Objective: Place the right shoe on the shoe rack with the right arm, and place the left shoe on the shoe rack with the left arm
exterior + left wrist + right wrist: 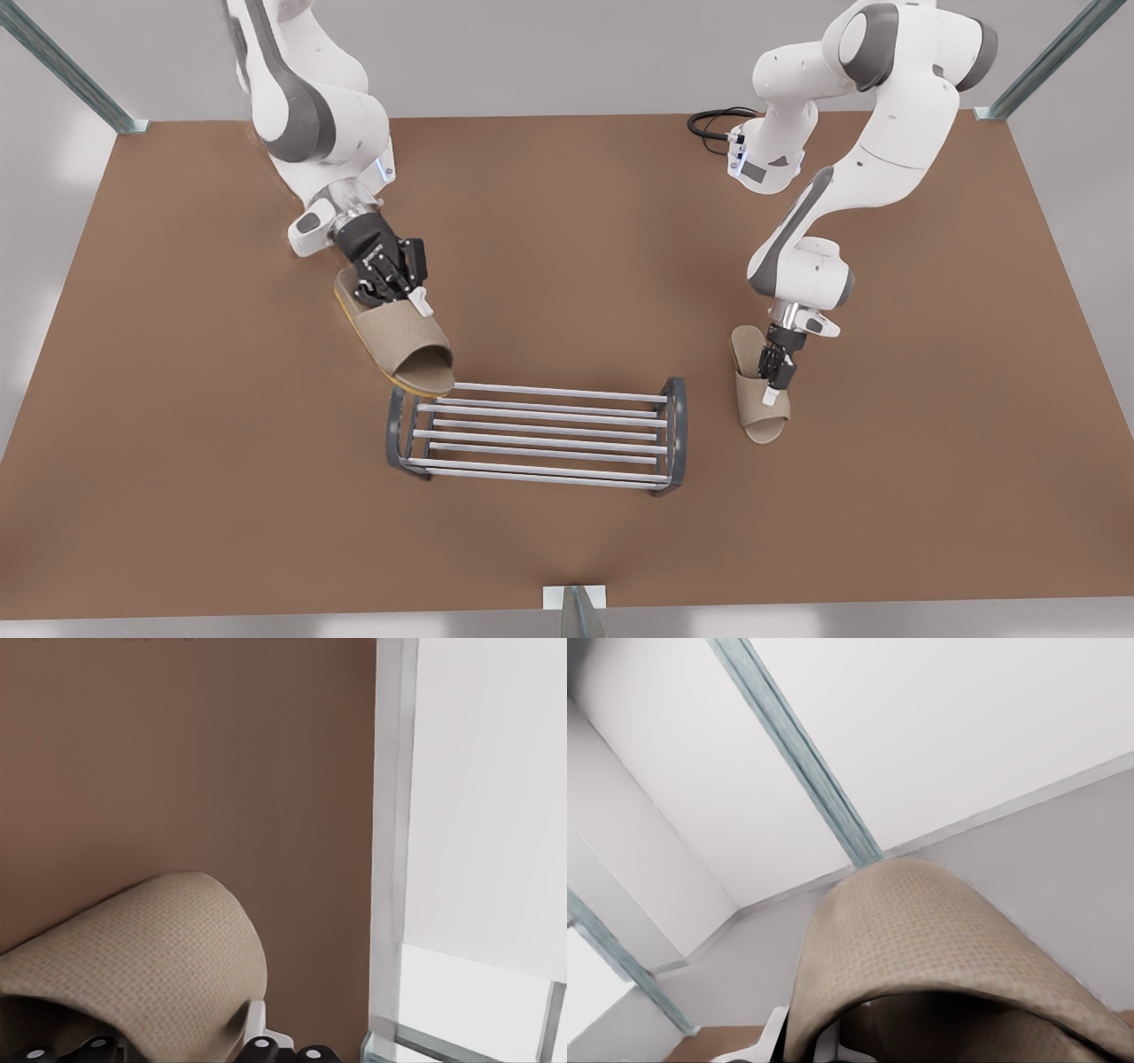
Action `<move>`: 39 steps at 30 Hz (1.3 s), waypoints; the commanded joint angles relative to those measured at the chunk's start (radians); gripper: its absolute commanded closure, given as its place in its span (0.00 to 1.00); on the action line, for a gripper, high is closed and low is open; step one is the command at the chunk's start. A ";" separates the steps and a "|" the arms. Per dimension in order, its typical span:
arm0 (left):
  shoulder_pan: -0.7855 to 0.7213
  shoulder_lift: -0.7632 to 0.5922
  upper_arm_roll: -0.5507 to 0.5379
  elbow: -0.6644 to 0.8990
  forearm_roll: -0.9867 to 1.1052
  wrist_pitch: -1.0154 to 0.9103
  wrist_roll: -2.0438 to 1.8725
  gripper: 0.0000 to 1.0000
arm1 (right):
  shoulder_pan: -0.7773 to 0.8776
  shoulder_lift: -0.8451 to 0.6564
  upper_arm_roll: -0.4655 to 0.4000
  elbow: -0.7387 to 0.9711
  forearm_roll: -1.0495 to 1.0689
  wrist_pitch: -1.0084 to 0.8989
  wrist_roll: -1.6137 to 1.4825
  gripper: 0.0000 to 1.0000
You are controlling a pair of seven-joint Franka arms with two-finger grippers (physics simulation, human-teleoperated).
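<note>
Already the right shoe (399, 341) is off the surface (567, 221), tilted with its open toe just at the near corner of the shoe rack (677, 434) on the front view's left; it is not yet on the bars. The left shoe (764, 416) lies flat on the surface beside the rack's other end, apart from it; so, as I judge it, neither placement is done, and the right one is further along. The right hand (415, 297) is clamped on the right shoe's strap at the heel side, carrying it. The left hand (773, 385) points straight down with its fingers open astride the side of the left shoe's strap; that shoe looks unlifted.
</note>
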 commanded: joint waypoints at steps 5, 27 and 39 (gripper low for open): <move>0.009 -0.026 0.000 0.000 -0.984 0.018 -0.021 0.40 | 0.027 0.131 0.082 0.098 -0.013 0.469 1.645 0.79; -0.009 -0.339 -0.161 0.359 -0.942 0.695 -0.228 0.79 | 0.533 0.675 -0.398 0.523 -0.294 0.521 1.708 0.00; -0.277 -0.219 -0.106 0.631 -0.849 0.725 -0.294 0.79 | 0.260 0.290 -0.217 0.224 -0.365 0.415 1.178 0.00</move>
